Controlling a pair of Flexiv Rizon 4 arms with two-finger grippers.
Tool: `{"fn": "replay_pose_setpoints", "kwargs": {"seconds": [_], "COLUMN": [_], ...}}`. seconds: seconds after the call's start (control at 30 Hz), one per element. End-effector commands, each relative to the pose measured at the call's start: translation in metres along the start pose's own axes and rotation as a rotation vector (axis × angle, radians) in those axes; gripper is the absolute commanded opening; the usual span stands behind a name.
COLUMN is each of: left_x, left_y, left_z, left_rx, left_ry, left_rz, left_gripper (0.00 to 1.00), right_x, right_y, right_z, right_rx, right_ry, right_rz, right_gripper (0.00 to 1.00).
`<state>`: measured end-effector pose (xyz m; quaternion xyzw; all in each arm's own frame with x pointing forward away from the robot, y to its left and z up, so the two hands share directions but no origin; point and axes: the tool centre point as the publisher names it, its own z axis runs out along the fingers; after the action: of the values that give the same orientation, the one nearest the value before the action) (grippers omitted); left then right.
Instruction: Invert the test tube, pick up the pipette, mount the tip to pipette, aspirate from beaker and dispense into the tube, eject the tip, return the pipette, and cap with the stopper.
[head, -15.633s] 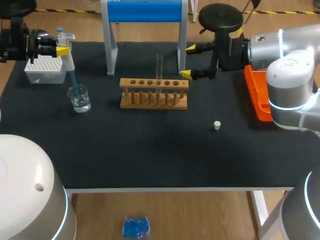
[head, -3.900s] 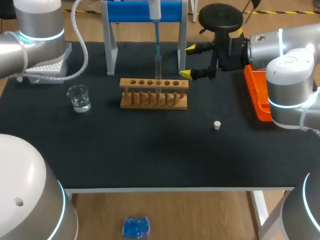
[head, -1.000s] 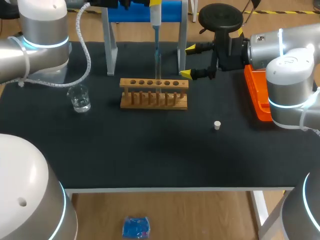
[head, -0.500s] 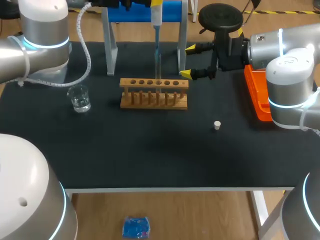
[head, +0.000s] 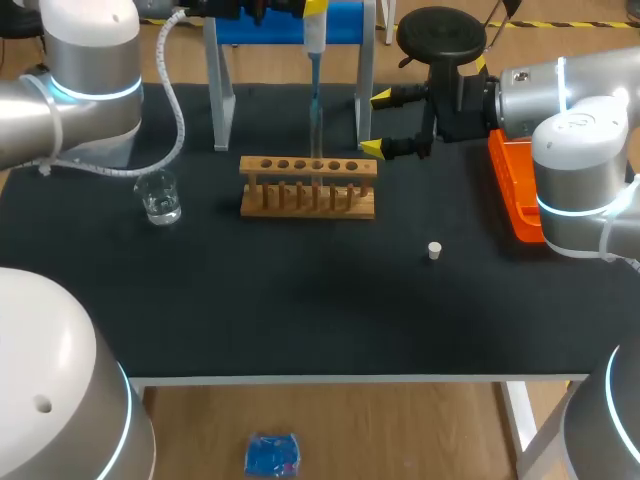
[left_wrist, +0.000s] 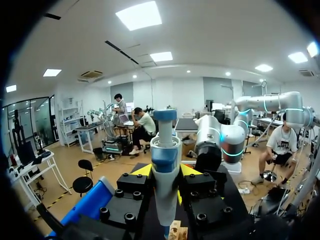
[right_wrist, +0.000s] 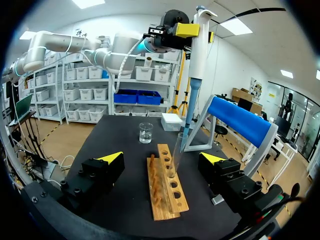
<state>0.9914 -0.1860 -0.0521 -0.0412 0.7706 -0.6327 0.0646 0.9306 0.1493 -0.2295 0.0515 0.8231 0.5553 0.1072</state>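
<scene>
The left tool (left_wrist: 166, 172) is clamped on the pipette (right_wrist: 196, 45), fingers on either side of its body, holding it upright so the blue tip (right_wrist: 185, 134) points straight down at the test tube (head: 318, 135). The tube stands upright in a middle hole of the wooden rack (head: 308, 187). This lets the tip line up with its mouth from above. The tip's end sits at or just inside the mouth, but I cannot tell which. I judge this to be the dispensing step, with the pipette kept vertical so the liquid drops cleanly into the tube.

The right tool (head: 376, 123) hangs open and empty just beside the rack's right end, facing the tube – probably parked there for the capping to come. The stopper (head: 434, 250) lies on the desk (head: 300, 310), well apart from the rack toward the front right. The beaker (head: 159, 196) stands off to the rack's left with some liquid in it.

In the oldest frame the left arm was at the desk's left, with the tip dipped in the beaker. Now it has crossed over to the tube. Compared with about four seconds ago, the pipette sits slightly lower. Over the last second it barely shifts. The right arm, rack, beaker and stopper have not moved.
</scene>
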Motion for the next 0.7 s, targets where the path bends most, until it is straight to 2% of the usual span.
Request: {"fn": "replay_pose_setpoints", "kwargs": {"seconds": [0.03,0.7], "left_x": [0.0055,0.0147], "left_y": [-0.0004,0.0016], "left_z": [-0.0006,0.0022], "left_rx": [0.004,0.010], "left_ry": [-0.011,-0.007], "left_rz": [0.003,-0.005], "left_gripper": [0.00,0.00], "right_x": [0.0002,0.0002], "right_y": [-0.0007,-0.0007], "right_z": [-0.0004,-0.0004], "right_rx": [-0.002,-0.002], "right_ry": [0.000,0.000], "right_rz": [-0.001,-0.001], "right_gripper": [1.00,1.00]}}
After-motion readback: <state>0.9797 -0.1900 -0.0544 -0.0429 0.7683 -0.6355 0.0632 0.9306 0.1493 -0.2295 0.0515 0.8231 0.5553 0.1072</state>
